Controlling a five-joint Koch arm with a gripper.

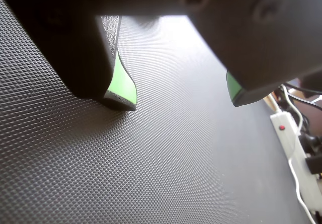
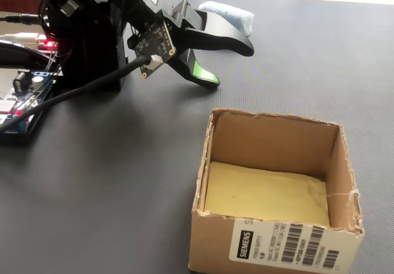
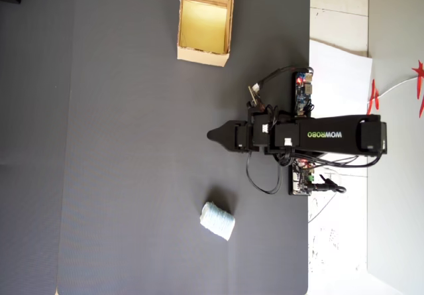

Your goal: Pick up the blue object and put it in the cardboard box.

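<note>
1 cardboard box (image 2: pixel 274 225), tan, open top, yellowish floor inside w/ nothing in it; barcode label on its near outer wall in fixed view. In overhead view box (image 3: pixel 187 52) sits at far top of the dark mat (image 3: pixel 132 176), left of arm base.

1 blue object (image 3: pixel 217 220), pale ribbed lump, lies on mat toward bottom of overhead view, well apart from box, arm between them. Fixed view: lump (image 2: pixel 231 14) at far edge, just behind the jaws, not touching.

1 gripper (image 1: pixel 183 100), low over mat. Wrist view shows 2 green-lined tips w/ wide bare mat between them: jaws spread, holding nothing. Fixed view: gripper (image 2: pixel 233 64) points right.

1 white power strip (image 1: pixel 297 148) at mat's right edge, wrist view.
</note>
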